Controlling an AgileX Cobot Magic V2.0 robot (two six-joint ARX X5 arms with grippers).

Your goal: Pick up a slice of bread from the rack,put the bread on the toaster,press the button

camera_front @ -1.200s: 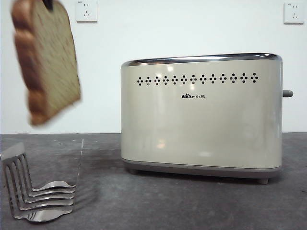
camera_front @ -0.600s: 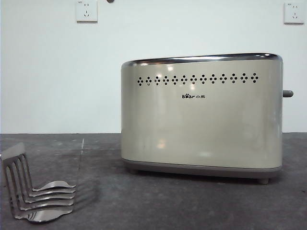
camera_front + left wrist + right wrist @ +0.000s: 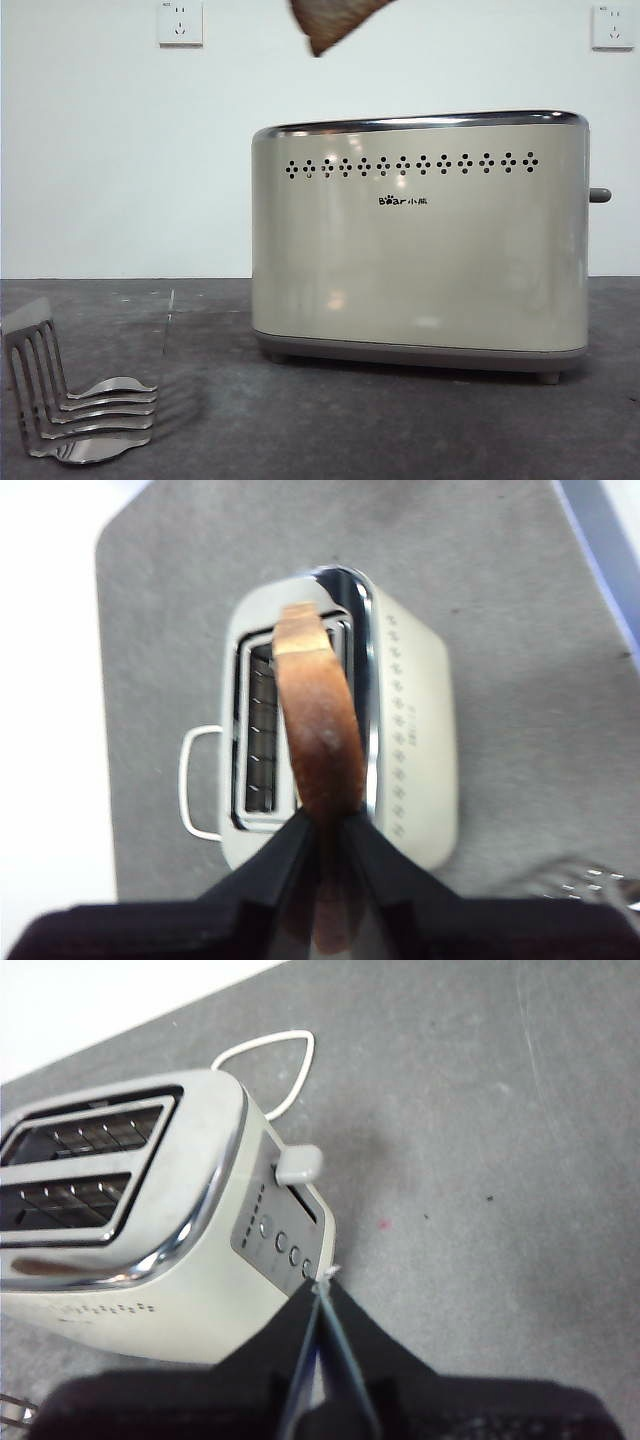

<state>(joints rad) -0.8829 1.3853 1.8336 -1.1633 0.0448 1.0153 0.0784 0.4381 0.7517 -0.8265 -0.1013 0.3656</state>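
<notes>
My left gripper (image 3: 325,825) is shut on the slice of bread (image 3: 315,720), brown crust facing the camera, and holds it high over the toaster's (image 3: 410,740) open slots. In the front view only the slice's lower corner (image 3: 335,20) shows at the top edge, above the left end of the cream toaster (image 3: 420,240). The silver rack (image 3: 70,400) stands low at the front left with no slice between its wires. The grey button (image 3: 599,195) sticks out of the toaster's right end. My right gripper (image 3: 322,1285) is shut and hovers near that end, close to the button (image 3: 298,1164).
A white cable loop (image 3: 275,1060) lies on the grey table behind the toaster. Two white wall sockets (image 3: 180,22) sit high on the back wall. The rack's wires (image 3: 585,885) show at the edge of the left wrist view.
The bread rose from the upper left out of the front view, then came back in at the top edge above the toaster's left end. Toaster and rack have not moved.
</notes>
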